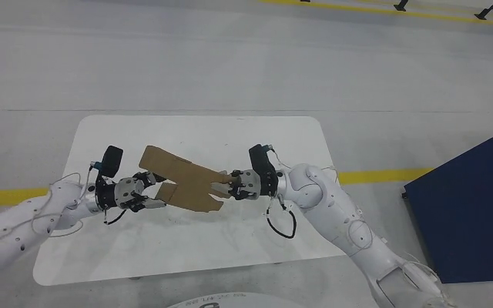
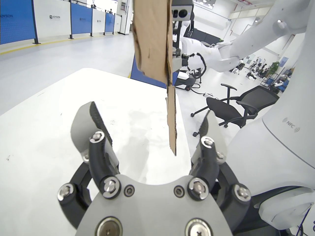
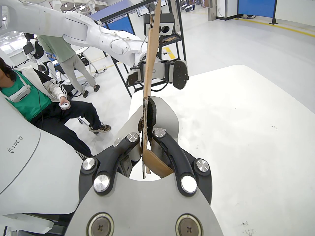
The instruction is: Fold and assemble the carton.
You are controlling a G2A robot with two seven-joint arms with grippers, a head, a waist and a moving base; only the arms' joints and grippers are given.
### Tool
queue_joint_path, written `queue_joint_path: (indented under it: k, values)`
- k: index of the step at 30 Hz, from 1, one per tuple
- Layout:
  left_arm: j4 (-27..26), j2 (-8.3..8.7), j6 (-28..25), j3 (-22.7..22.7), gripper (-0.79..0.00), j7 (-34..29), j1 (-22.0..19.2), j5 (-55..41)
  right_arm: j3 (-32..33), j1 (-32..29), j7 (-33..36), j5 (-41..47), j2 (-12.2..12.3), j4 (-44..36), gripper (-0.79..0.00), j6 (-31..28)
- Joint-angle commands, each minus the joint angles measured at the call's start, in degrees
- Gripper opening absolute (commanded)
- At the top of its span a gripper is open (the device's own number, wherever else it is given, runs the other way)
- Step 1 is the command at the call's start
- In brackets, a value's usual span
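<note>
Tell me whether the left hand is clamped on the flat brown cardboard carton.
No: the left hand has its fingers wide apart, with the flat brown cardboard carton edge-on between them, touching neither.

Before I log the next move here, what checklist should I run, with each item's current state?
1. Right gripper clamped on carton: ok.
2. Left gripper open: ok.
3. Carton edge between the left fingers: ok, touching neither.
4. Carton held clear of the table: ok.
5. Carton folded into shape: not ok, it is flat.
6. Right grip firm enough to fold against: cannot tell.
</note>
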Motion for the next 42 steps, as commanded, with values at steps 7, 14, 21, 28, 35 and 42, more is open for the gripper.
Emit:
queue_joint_path:
  k: [7,14,21,28,35,42]
  values:
    - [-0.65,-0.83,0.00,0.00,-0.677,-1.02,0.22,-0.02,-1.23,0.48,-1.63,-1.31,0.89,-0.11,-0.785,0.00]
    - [-0.61,-0.63,0.00,0.00,-0.643,0.39,0.11,1.46,-2.35,1.26,-2.76,-1.69,1.47,0.47,-0.785,0.00]
    - [-0.52,-0.47,0.00,0.00,-0.785,0.39,0.30,1.00,-3.52,2.12,-3.48,-1.87,1.95,0.85,-0.785,0.00]
    - [-0.26,-0.79,0.00,0.00,-0.785,0.39,0.14,0.77,-4.32,2.75,-4.45,-2.43,2.32,1.22,-0.536,0.00]
    - [3.06,-0.85,0.00,0.00,-0.785,-0.61,-2.02,-3.24,-1.88,1.77,-7.82,-2.83,2.78,2.34,0.000,0.00]
    - [5.31,-0.13,9.83,-2.49,-0.785,-11.97,-5.44,3.49,7.23,-5.92,-18.06,-10.21,3.69,-0.41,0.000,10.16]
